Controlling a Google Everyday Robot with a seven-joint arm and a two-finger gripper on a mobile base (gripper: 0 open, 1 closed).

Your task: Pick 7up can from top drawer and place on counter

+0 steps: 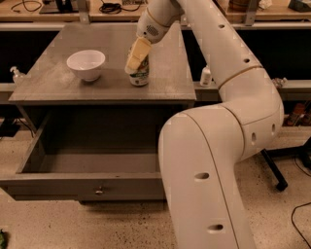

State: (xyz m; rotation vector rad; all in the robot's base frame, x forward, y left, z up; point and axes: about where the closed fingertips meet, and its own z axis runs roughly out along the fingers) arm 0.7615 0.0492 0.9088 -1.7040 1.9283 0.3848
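Note:
The 7up can (139,78) stands upright on the grey counter (53,83), right of centre. My gripper (136,62) reaches down from the upper right and sits over the can's top, hiding its upper part. The top drawer (73,187) is pulled fully open below the counter. Its inside is bare, and a small round knob (99,190) sits on its front panel. My large white arm (209,160) fills the right half of the view.
A white bowl (86,63) stands on the counter, left of the can. A small white bottle (206,76) stands on a narrow shelf to the right, and another bottle (17,74) to the left. A wooden bench (48,14) runs along the back. A chair base (277,175) is on the floor at right.

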